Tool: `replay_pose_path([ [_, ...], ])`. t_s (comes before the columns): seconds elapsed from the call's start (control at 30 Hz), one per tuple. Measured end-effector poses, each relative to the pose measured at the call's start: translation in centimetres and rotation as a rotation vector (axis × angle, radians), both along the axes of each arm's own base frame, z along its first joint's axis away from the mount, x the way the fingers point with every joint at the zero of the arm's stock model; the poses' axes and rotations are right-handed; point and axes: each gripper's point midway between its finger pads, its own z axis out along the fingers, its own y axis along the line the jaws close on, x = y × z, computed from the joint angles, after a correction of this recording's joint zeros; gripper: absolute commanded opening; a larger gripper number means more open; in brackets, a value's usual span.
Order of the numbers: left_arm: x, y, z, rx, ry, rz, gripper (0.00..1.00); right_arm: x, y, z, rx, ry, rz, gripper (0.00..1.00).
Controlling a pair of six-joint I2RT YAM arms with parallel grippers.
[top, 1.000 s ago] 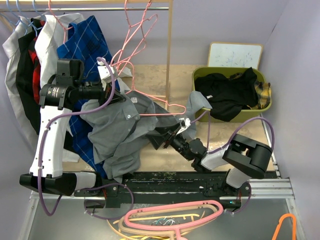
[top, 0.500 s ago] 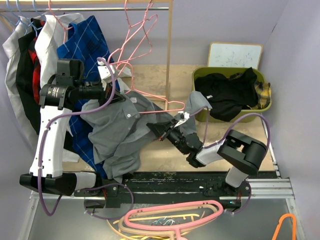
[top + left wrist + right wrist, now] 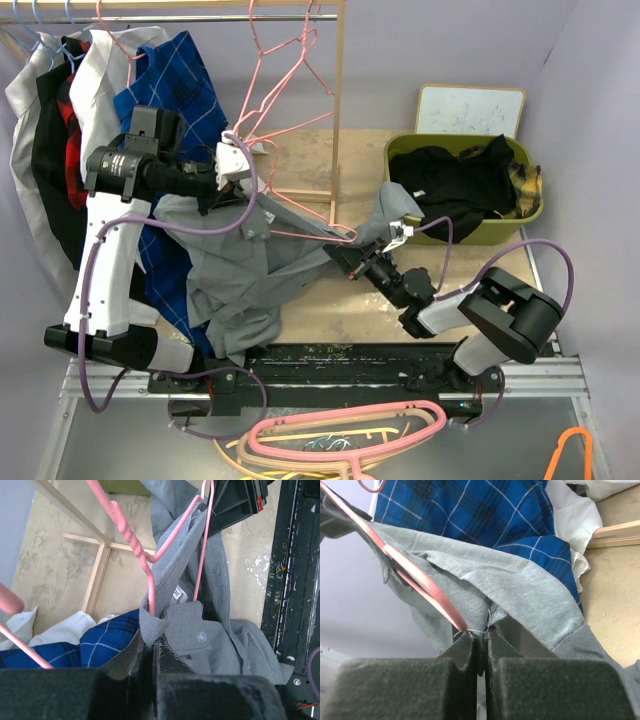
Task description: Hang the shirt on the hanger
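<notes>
The grey shirt (image 3: 250, 275) hangs stretched between my two grippers, above the table. My left gripper (image 3: 232, 165) is shut on its collar (image 3: 150, 625), where the thin pink hanger (image 3: 172, 537) runs down into the cloth. The hanger's wire (image 3: 300, 215) slopes right inside the shirt toward my right gripper (image 3: 352, 255). In the right wrist view, that gripper (image 3: 482, 636) is shut on a fold of the grey shirt (image 3: 520, 590). The hanger's arm (image 3: 420, 580) ends right beside its left finger, whether it is pinched too I cannot tell.
A blue checked shirt (image 3: 170, 90) and other clothes hang from the rail (image 3: 200, 17) at the back left, with spare pink hangers (image 3: 290, 55). A wooden post (image 3: 339, 110) stands mid-back. A green bin (image 3: 520, 225) holds a black garment. Thick hangers (image 3: 350, 435) lie below the arm bases.
My right gripper, open a second ago, has closed on the shirt's cloth by the hanger's end. It has shifted a little right and up, and the shirt is drawn tauter.
</notes>
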Motion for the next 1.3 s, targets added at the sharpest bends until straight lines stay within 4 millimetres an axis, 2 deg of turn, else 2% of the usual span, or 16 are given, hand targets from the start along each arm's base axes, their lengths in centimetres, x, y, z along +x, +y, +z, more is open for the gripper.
replay_pose_path([
  [0.33,-1.7,0.3,0.9,0.077,-0.1,-0.15,0.0,-1.2,-0.4,0.7,-0.06,-0.108,0.157,0.0],
  [0.53,-1.3,0.7,2.0,0.126,-0.21,-0.19,0.0,-1.8,-1.2,3.8,-0.17,-0.31,0.179,0.0],
  [0.77,-0.9,1.4,3.6,0.179,-0.322,-0.204,0.0,-0.6,-2.8,6.6,-0.376,-0.45,0.059,0.0],
  [0.97,-0.4,1.6,3.0,0.215,-0.323,-0.213,0.0,1.0,-3.1,5.7,-0.521,-0.397,0.027,0.0],
  [1.07,-0.1,1.9,2.2,0.239,-0.319,-0.215,0.0,1.0,-3.4,5.7,-0.575,-0.382,0.032,0.0],
  [1.1,0.0,1.9,2.0,0.241,-0.313,-0.218,0.0,0.7,-3.6,5.7,-0.589,-0.38,0.036,0.17],
  [1.13,0.1,1.9,1.6,0.242,-0.305,-0.222,0.0,0.5,-3.7,5.4,-0.607,-0.372,0.045,0.43],
  [1.17,0.1,1.9,1.3,0.243,-0.296,-0.224,0.0,0.3,-3.8,5.2,-0.619,-0.361,0.052,0.62],
  [1.2,0.2,2.1,0.9,0.254,-0.291,-0.219,0.0,0.4,-4.0,4.7,-0.642,-0.336,0.054,0.98],
  [1.3,0.7,3.9,-0.3,0.324,-0.269,-0.172,0.0,1.3,-5.8,2.3,-0.736,-0.197,0.01,1.0],
])
